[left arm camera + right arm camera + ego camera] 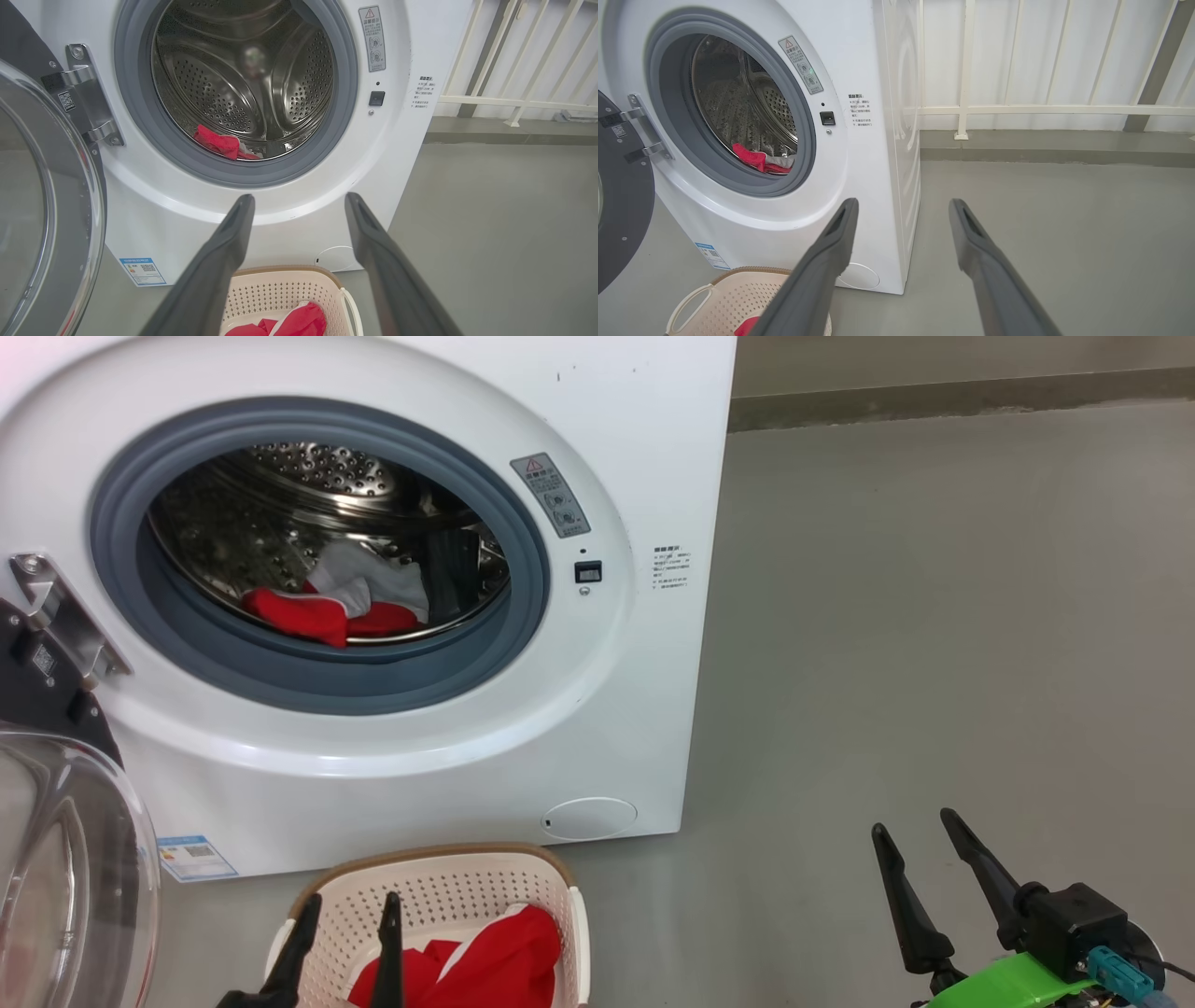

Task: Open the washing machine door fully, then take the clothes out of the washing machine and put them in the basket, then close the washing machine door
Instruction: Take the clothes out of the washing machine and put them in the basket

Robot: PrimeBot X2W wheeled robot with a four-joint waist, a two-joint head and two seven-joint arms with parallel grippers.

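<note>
Hovering with left gripper [353, 896] at lower left over the basket [439, 851], right gripper [912, 821] at lower right above floor [934, 616], both spread wide, empty

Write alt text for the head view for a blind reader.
A white washing machine stands with its door swung open at the left, red and white clothes lying in the steel drum. On the grey floor before it, a cream basket holds a red garment; the left tool hovers open over the basket, the right tool open at lower right.
</note>
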